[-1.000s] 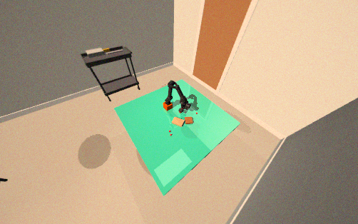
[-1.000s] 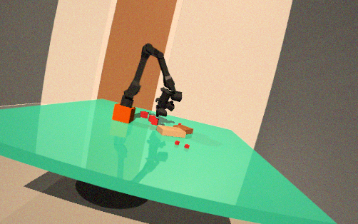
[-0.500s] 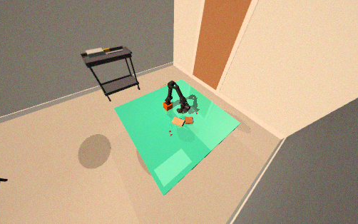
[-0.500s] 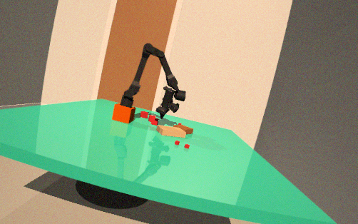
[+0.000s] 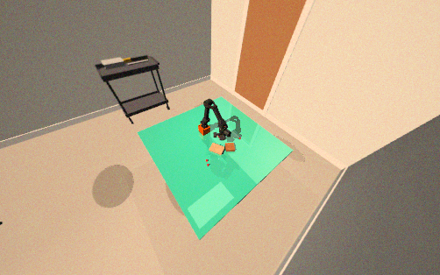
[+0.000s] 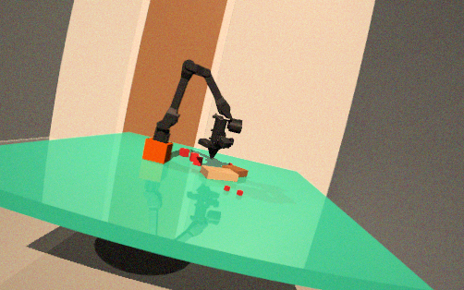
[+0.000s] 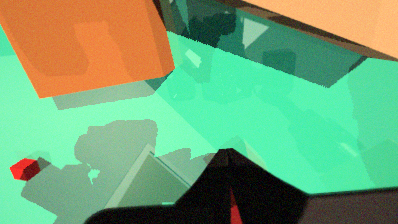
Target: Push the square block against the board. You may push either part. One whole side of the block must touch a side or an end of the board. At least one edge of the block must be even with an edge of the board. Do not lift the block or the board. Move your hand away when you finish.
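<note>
The square block [image 5: 230, 147] [image 6: 237, 171] [image 7: 95, 45] is orange-brown and lies flat on the table. The board [image 5: 216, 149] [image 6: 219, 174] [image 7: 350, 20] is light tan, larger, and lies flat beside it, turned at an angle to it. The wrist view shows a gap between their near parts, narrower toward the top; whether they touch farther up is out of view. My gripper [image 5: 222, 138] [image 6: 212, 157] [image 7: 226, 155] is shut and empty, pointing down low over the table on the arm's side of both pieces, apart from them.
Two small red cubes [image 6: 226, 188] [image 6: 239, 192] lie beyond the board. Larger red pieces [image 6: 184, 151] [image 6: 196, 160] lie between the arm's orange base [image 5: 204, 130] [image 6: 157, 151] and the board. Another small red cube [image 5: 239, 137] [image 7: 24, 169] lies on the block's side.
</note>
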Robot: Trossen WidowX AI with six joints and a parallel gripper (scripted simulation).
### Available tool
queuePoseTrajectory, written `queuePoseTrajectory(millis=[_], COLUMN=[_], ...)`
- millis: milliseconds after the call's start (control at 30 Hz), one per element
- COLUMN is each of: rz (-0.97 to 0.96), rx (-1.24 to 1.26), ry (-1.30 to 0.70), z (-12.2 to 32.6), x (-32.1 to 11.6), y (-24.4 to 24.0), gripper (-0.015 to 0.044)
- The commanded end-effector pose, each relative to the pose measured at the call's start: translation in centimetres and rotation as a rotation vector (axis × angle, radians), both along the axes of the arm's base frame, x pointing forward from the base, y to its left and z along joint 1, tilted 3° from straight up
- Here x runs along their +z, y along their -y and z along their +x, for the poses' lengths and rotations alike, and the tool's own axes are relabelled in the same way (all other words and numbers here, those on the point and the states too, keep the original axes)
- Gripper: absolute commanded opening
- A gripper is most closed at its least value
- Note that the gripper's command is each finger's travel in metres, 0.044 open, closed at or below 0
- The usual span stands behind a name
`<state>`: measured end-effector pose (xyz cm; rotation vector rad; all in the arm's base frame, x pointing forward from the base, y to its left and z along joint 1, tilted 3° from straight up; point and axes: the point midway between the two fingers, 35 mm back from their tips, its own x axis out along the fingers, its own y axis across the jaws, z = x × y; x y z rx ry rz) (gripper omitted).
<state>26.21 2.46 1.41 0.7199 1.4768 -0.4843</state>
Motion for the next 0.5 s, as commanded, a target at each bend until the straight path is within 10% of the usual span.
queuePoseTrajectory(millis=[0, 467], rz=[-0.031, -0.096], rx=[-0.137, -0.449], ry=[-0.004, -0.012], z=[0.6, 1.2], x=[0.4, 1.1], y=[1.4, 4.7], gripper=[0.0000, 0.0000])
